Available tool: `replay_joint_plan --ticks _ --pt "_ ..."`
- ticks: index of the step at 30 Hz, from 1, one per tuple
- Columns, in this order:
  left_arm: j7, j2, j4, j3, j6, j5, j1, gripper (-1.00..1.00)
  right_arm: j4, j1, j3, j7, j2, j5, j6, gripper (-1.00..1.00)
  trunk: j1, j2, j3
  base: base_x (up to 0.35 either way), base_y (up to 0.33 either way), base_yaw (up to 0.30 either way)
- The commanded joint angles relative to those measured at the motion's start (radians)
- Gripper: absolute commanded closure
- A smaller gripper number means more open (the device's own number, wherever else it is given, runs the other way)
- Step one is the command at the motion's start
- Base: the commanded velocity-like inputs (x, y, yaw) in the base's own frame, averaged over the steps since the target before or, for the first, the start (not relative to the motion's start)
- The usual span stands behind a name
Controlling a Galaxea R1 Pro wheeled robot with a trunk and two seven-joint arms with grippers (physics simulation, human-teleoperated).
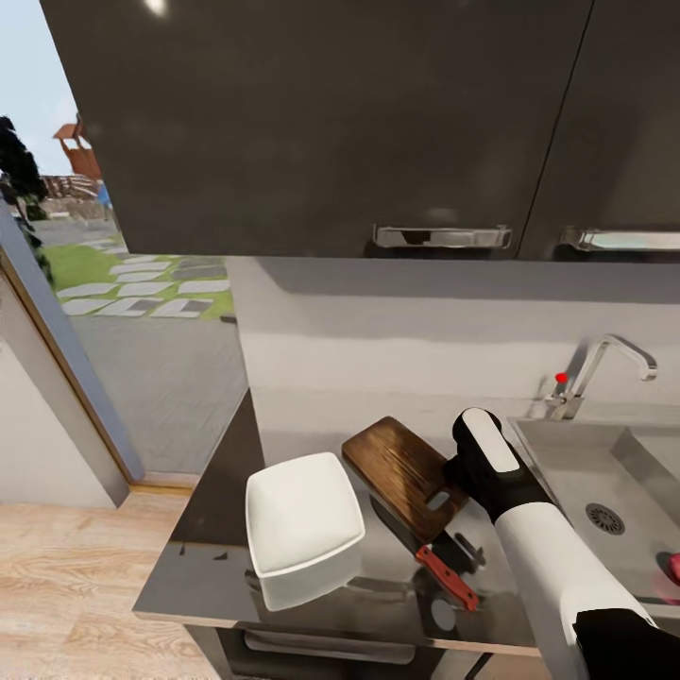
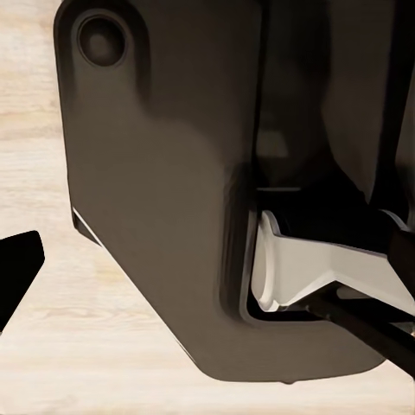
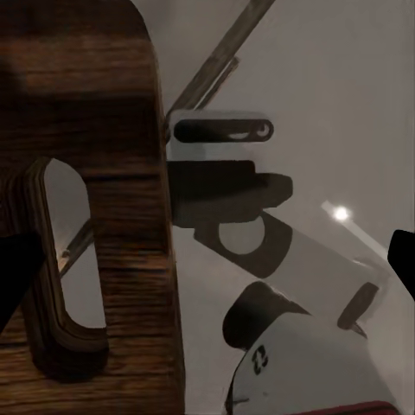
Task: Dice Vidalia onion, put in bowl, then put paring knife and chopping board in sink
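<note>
The dark brown chopping board (image 1: 397, 463) lies on the grey countertop (image 1: 227, 557), its handle slot (image 3: 69, 251) toward me. My right gripper (image 1: 453, 493) is open at that handle end; in the right wrist view its dark fingertips (image 3: 13, 281) sit at the picture's two sides, with the board's slotted corner between them. The paring knife (image 1: 433, 555), dark blade and red handle, lies just in front of the board. To the board's left stands the white square bowl (image 1: 302, 510). The steel sink (image 1: 576, 472) is at the right. The onion cannot be made out.
A chrome tap (image 1: 609, 359) with a red knob (image 1: 561, 378) stands behind the sink. Something reddish (image 1: 672, 567) shows at the sink's right edge. Black upper cabinets (image 1: 331, 123) hang overhead. My left gripper (image 2: 207, 259) hangs low beside my dark base (image 2: 164, 199), over wood floor.
</note>
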Motion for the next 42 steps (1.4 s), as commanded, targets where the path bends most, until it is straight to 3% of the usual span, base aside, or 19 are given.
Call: replay_joint_plan --ticks 1,13,42 --pt "-0.001 0.0 -0.001 0.002 -0.002 0.001 0.0 -1.0 -0.001 -0.001 0.002 -0.007 0.0 -0.006 0.011 -1.0 0.001 -0.002 -0.003 0.0 0.0 0.075" --pt "-0.001 0.0 -0.001 0.002 -0.003 0.001 0.0 -1.0 -0.001 -0.001 0.002 -0.007 0.0 -0.006 0.011 -1.0 0.001 -0.002 -0.019 0.0 0.0 0.066" --pt "-0.001 0.0 -0.001 0.002 -0.003 0.001 0.0 -1.0 -0.001 -0.001 0.002 -0.007 0.0 -0.006 0.011 -1.0 0.001 -0.002 -0.024 0.0 0.0 0.019"
